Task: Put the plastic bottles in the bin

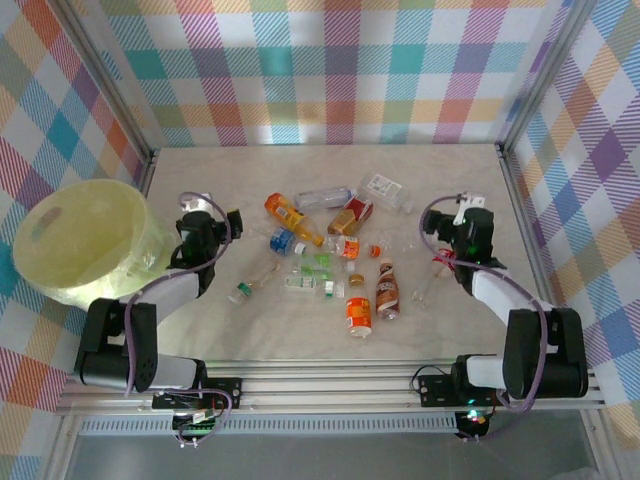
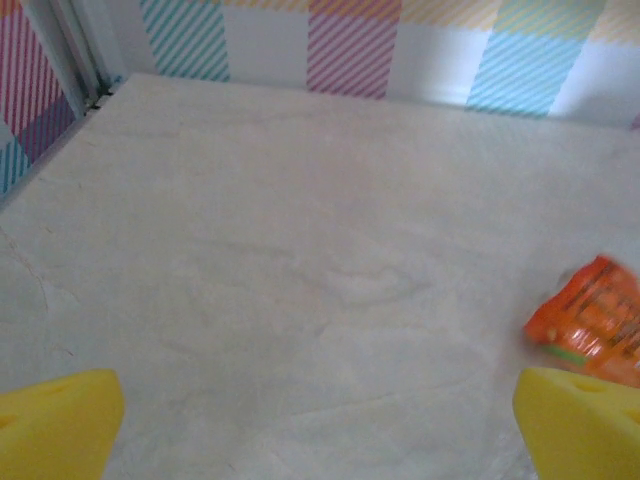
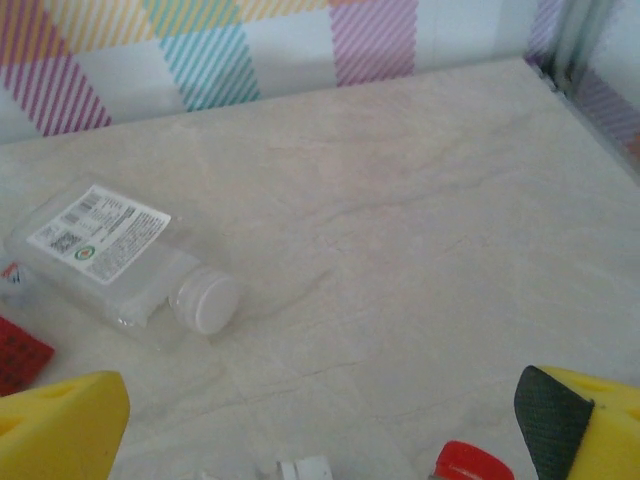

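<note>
The bin (image 1: 85,240), a big pale-yellow translucent bucket, stands at the table's left edge. The plastic bottles lie scattered mid-table, among them an orange one (image 1: 291,218), a clear one (image 1: 322,197), a brown one (image 1: 387,288) and an orange-labelled one (image 1: 359,315). My left gripper (image 1: 213,218) hangs open between the bin and the pile, holding nothing; its wrist view has yellow fingertips (image 2: 55,425) wide apart and an orange bottle (image 2: 590,320) at the right. My right gripper (image 1: 462,212) is open and holds nothing, right of the pile. A clear flat bottle (image 3: 110,255) with a white cap lies ahead-left of it.
Plaid walls and metal frame posts (image 1: 520,200) close in the table on three sides. A red cap (image 3: 470,462) and a small white piece (image 3: 305,468) lie just under the right gripper. Bare marble-look tabletop (image 2: 320,250) stretches ahead of the left gripper.
</note>
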### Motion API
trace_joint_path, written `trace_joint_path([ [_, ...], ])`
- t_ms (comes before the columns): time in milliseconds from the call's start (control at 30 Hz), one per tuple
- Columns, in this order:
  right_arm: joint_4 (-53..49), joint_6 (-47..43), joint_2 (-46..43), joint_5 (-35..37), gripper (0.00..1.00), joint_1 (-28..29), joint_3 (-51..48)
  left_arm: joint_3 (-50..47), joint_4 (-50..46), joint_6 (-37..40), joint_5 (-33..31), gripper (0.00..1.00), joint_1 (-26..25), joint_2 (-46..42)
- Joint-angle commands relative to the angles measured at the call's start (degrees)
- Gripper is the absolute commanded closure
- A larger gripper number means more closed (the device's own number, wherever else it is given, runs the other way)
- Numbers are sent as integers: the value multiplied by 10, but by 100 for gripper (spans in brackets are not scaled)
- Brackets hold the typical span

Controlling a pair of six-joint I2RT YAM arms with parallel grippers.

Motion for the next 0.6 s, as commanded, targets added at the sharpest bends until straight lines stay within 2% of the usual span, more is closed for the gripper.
trace_joint_path([
  [0, -246, 130, -14, 35, 0, 0, 80, 49, -117, -77, -13, 0, -9, -29],
  [100, -397, 225, -23, 53, 0, 0, 124, 84, -179, -134, -18, 0, -29, -38],
  [167, -440, 260, -34, 65, 0, 0, 123, 95, -203, -163, -16, 0, -45, -42],
  [233, -457, 260, -40, 54, 0, -4, 119, 106, -224, -190, -7, 0, -58, -47],
  [367, -509, 274, -25, -31, 0, -6, 139, 121, -255, -251, 32, 0, -69, -59],
  [467, -517, 310, -29, -52, 0, -6, 111, 132, -287, -286, 67, 0, -70, -67],
  [567, -502, 298, -25, -61, 0, -6, 84, 141, -322, -311, 96, 0, -70, -67],
])
